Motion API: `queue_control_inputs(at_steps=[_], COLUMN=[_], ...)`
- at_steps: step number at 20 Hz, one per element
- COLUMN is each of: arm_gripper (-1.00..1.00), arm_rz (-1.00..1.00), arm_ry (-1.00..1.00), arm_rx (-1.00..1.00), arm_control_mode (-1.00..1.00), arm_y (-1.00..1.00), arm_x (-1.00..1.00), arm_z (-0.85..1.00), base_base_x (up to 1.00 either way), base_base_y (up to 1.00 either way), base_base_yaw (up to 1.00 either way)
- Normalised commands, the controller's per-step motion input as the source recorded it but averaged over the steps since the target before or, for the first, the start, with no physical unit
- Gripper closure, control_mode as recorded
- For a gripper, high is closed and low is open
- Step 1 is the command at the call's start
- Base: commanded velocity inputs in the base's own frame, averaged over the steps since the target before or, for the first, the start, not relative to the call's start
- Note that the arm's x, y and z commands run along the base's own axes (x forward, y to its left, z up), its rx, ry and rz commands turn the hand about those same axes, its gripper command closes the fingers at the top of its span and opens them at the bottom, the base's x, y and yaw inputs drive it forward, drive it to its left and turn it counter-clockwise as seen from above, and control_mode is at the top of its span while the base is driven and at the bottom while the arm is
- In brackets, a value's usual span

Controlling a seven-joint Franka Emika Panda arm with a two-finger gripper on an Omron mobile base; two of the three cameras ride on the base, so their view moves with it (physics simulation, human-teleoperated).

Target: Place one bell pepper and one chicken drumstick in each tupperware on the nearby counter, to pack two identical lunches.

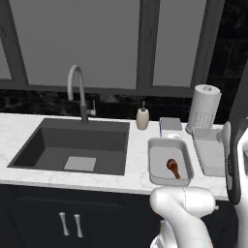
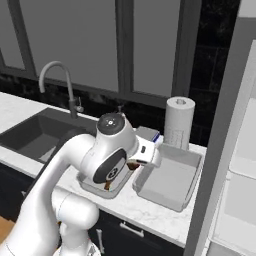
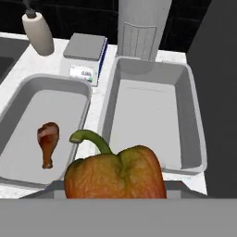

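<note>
Fingers (image 3: 115, 196) show on either side of the pepper (image 3: 115, 172) in the hand view; it sits right at the camera, stem up, hanging above the bench (image 3: 99, 104), so I judge the fingers are pinching it, held partly apart by its width. They are partly visible. The pepper hangs over the strip between the two tubs, near their front rims, which reads as a carry in progress with the drop spot not yet committed. Left tub (image 3: 28, 88) already holds a brown drumstick (image 3: 48, 142), lying flat with the bone end toward the front rim; no pepper in it. Right tub (image 3: 152, 74) is bare. Either tub could take this pepper; the left one would then be a finished lunch. Behind the tubs: a scale (image 3: 85, 55), a soap bottle (image 3: 38, 31), a paper towel roll (image 3: 144, 25). Sink (image 1: 72, 145) well to the left. In the right base view, the wrist (image 2: 145, 152) hovers above the tubs.
</note>
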Motion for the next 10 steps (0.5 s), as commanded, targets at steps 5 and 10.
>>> queue_control_inputs(at_steps=[5, 10], arm_gripper=[1.00, 1.00], arm_rz=[-0.10, -0.04], arm_ry=[0.23, 0.17], arm_rx=[0.00, 0.00], arm_control_mode=[-1.00, -1.00], arm_y=[-0.49, -0.50], arm_x=[1.00, 0.86], arm_z=[-0.39, -0.34], base_base_x=[0.00, 0.00], base_base_y=[0.00, 0.00], base_base_yaw=[0.00, 0.00])
